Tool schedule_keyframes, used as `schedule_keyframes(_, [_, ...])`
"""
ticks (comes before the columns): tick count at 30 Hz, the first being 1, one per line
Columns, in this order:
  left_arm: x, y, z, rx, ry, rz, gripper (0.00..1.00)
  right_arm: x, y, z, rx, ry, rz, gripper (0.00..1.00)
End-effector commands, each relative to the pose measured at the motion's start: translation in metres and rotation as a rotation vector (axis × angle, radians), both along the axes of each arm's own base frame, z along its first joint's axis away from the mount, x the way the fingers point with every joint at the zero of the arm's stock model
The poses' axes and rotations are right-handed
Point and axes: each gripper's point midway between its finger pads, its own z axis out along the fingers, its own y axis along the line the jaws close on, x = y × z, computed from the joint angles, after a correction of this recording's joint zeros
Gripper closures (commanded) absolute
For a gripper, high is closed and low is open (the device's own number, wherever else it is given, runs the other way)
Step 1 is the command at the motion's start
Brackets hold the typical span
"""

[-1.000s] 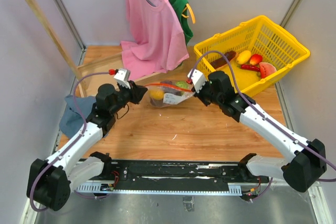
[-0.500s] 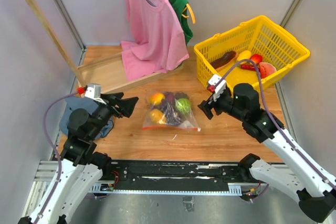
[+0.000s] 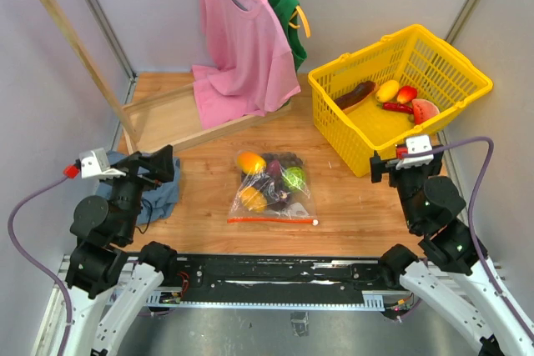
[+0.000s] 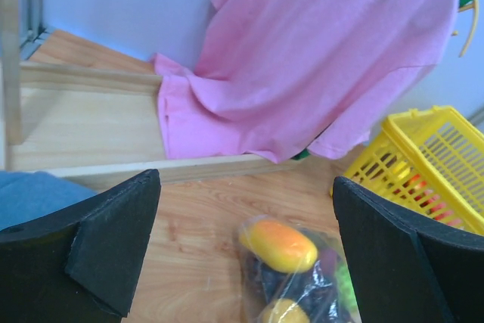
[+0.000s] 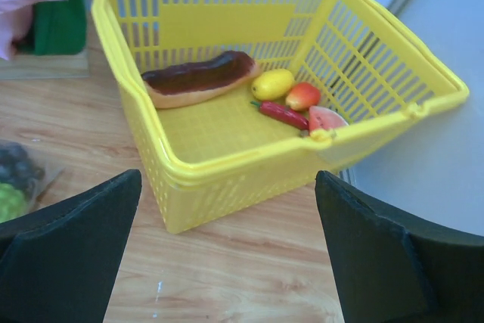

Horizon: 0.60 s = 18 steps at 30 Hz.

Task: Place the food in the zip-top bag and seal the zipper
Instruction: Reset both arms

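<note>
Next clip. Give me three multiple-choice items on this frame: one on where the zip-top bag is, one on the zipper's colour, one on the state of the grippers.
1. Where is the zip-top bag?
A. held up in the air
B. flat on the table between the two arms
C. hanging over the table's edge

2. What colour is the zipper?
A. red-orange
B. blue
C. black

3. How do the left gripper and right gripper stand?
A. both shut on the bag
B. left shut, right open
C. both open, holding nothing

Answers:
1. B: the bag with its food lies on the wood, apart from both grippers.
2. A: a red-orange strip runs along the bag's near edge.
3. C: each wrist view shows jaws wide apart with nothing gripped between them.
</note>
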Motion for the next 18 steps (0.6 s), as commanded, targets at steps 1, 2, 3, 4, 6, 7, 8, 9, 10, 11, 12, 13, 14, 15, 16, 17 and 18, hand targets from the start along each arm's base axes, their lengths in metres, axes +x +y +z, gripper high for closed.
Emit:
schedule_keyframes(1, [-0.005,0.022,-0.027,0.019,-0.007,0.107,0.01,-0.009,-0.034,-0.004,0.062,-0.082,-0.159,0.02])
schedule_keyframes(2, [-0.006,0.023,-0.032,0.019,-0.019,0.108,0.01,-0.011,-0.036,-0.004,0.070,-0.097,-0.160,0.02])
schedule_keyframes(3, [-0.007,0.023,-0.035,0.020,-0.034,0.111,0.01,-0.013,-0.038,-0.004,0.072,-0.110,-0.163,0.02])
schedule_keyframes(4, [-0.007,0.024,-0.038,0.027,-0.049,0.111,0.01,-0.015,-0.040,-0.004,0.070,-0.120,-0.165,0.02])
schedule_keyframes(6, [-0.009,0.026,-0.038,0.035,-0.079,0.117,0.01,-0.017,-0.042,-0.003,0.073,-0.129,-0.169,0.02])
schedule_keyframes(7, [-0.010,0.027,-0.037,0.035,-0.088,0.120,0.01,-0.017,-0.042,-0.003,0.076,-0.128,-0.167,0.02])
schedule_keyframes(8, [-0.010,0.027,-0.036,0.036,-0.091,0.124,0.01,-0.017,-0.041,-0.003,0.076,-0.125,-0.162,0.02])
schedule_keyframes(9, [-0.009,0.027,-0.037,0.038,-0.088,0.123,0.01,-0.016,-0.039,-0.003,0.075,-0.122,-0.157,0.02])
schedule_keyframes(10, [-0.008,0.026,-0.038,0.041,-0.082,0.122,0.01,-0.016,-0.038,-0.004,0.073,-0.118,-0.153,0.02])
schedule_keyframes(11, [-0.007,0.026,-0.040,0.044,-0.074,0.121,0.01,-0.016,-0.038,-0.003,0.074,-0.118,-0.151,0.02])
schedule_keyframes(12, [-0.006,0.025,-0.042,0.049,-0.064,0.120,0.01,-0.016,-0.038,-0.002,0.077,-0.117,-0.149,0.02])
schedule_keyframes(13, [-0.005,0.024,-0.042,0.051,-0.058,0.116,0.01,-0.017,-0.039,-0.002,0.081,-0.118,-0.148,0.02])
schedule_keyframes(14, [-0.004,0.024,-0.042,0.054,-0.054,0.114,0.01,-0.017,-0.038,-0.001,0.085,-0.121,-0.144,0.02])
schedule_keyframes(15, [-0.003,0.022,-0.043,0.057,-0.050,0.107,0.01,-0.018,-0.038,-0.001,0.085,-0.124,-0.140,0.02])
schedule_keyframes(16, [-0.002,0.020,-0.044,0.060,-0.048,0.101,0.01,-0.018,-0.038,-0.001,0.086,-0.125,-0.141,0.02])
schedule_keyframes(17, [-0.001,0.019,-0.044,0.063,-0.047,0.094,0.01,-0.017,-0.039,-0.001,0.086,-0.125,-0.147,0.01])
schedule_keyframes(18, [0.000,0.018,-0.044,0.064,-0.045,0.090,0.01,-0.017,-0.040,-0.001,0.087,-0.125,-0.153,0.02])
